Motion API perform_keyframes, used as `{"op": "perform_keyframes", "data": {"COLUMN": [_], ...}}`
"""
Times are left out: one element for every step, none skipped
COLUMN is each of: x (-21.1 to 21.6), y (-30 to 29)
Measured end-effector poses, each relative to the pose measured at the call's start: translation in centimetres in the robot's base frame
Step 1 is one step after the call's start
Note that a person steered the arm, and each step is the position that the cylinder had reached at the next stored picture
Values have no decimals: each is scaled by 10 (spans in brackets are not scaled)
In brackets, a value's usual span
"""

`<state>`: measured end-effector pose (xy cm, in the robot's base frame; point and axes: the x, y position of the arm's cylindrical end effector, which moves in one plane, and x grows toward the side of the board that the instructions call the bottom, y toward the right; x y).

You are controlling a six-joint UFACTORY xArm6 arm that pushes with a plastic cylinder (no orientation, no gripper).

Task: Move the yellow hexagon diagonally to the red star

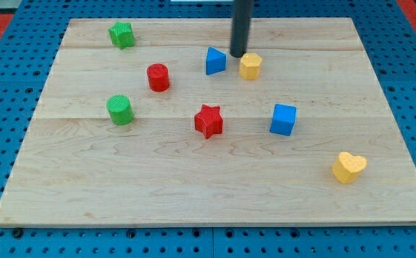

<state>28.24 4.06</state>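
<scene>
The yellow hexagon (250, 66) lies on the wooden board (215, 186) above the middle, toward the view's top. The red star (209, 120) lies near the board's middle, below and to the left of the hexagon. My tip (237, 54) is at the hexagon's upper left edge, touching or nearly touching it, between it and the blue triangular block (215, 61). The dark rod rises from the tip out of the view's top.
A red cylinder (158, 77) lies left of the blue triangular block. A green cylinder (120, 110) and a green star-like block (122, 34) are on the left. A blue cube (283, 119) is right of the red star. A yellow heart (348, 167) is at the lower right.
</scene>
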Motion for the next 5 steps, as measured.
{"op": "perform_keyframes", "data": {"x": [21, 72, 121, 94, 59], "y": [3, 9, 35, 23, 5]}}
